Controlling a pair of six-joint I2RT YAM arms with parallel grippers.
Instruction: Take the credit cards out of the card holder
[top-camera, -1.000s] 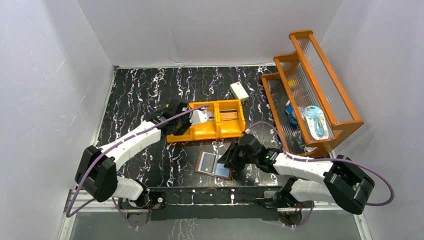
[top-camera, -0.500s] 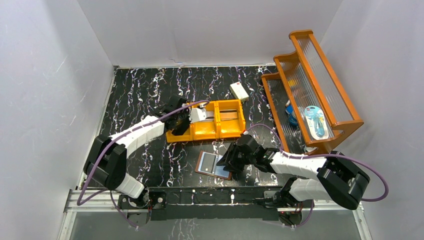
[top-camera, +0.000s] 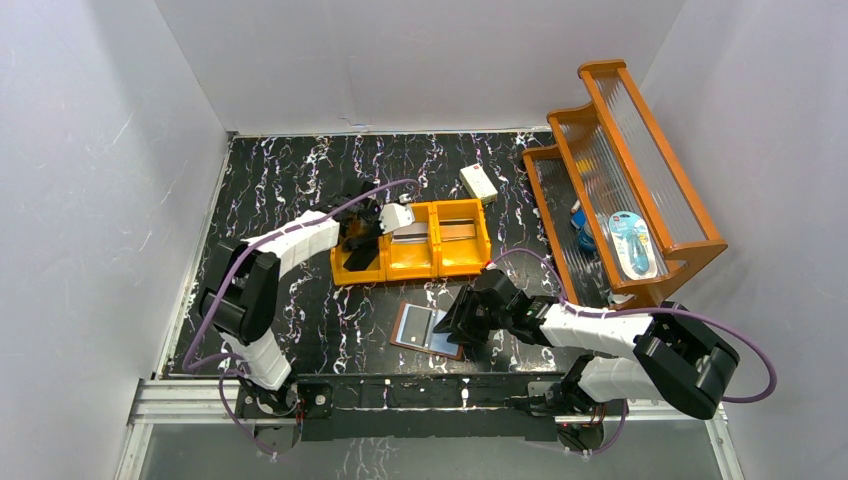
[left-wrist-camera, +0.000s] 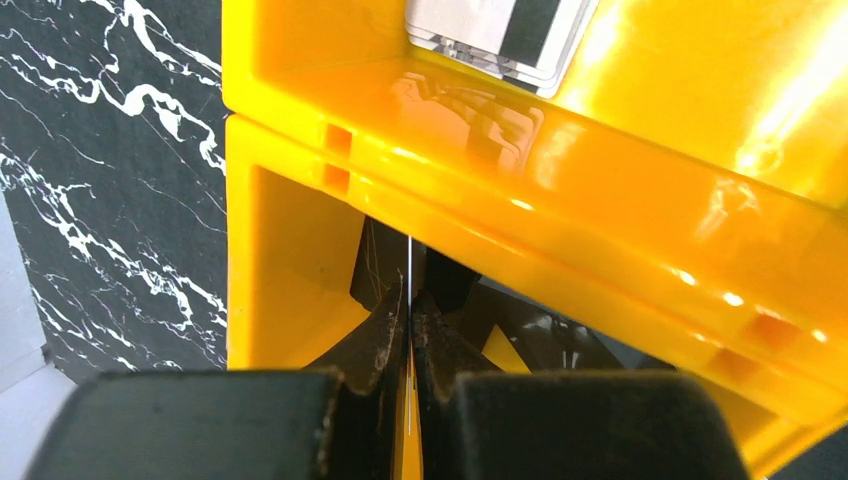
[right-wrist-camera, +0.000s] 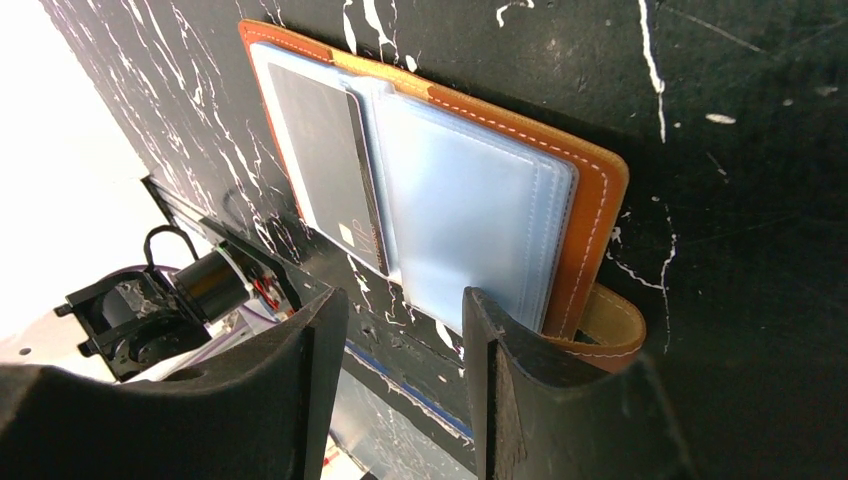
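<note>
The card holder (top-camera: 428, 330) lies open on the table near the front, pale blue-grey inner faces up. In the right wrist view, the card holder (right-wrist-camera: 470, 190) has a dark credit card (right-wrist-camera: 325, 160) in its left pocket, and its brown snap tab (right-wrist-camera: 612, 325) sticks out at one edge. My right gripper (right-wrist-camera: 405, 310) is open and empty at the holder's near edge; it also shows in the top view (top-camera: 462, 322). My left gripper (left-wrist-camera: 409, 300) is shut on a thin card (left-wrist-camera: 409, 262) seen edge-on, over the left compartment of the orange tray (top-camera: 400, 275).
A grey-silver card with a black stripe (left-wrist-camera: 500, 35) lies in the tray's middle compartment, and another card (top-camera: 462, 232) lies in the right one. A cream-white box (top-camera: 478, 183) sits behind the tray. An orange shelf rack (top-camera: 620, 180) with small items stands at the right.
My left arm has swung its elbow back and inward, and its gripper has moved down over the tray's left compartment. My right gripper and the card holder have barely moved.
</note>
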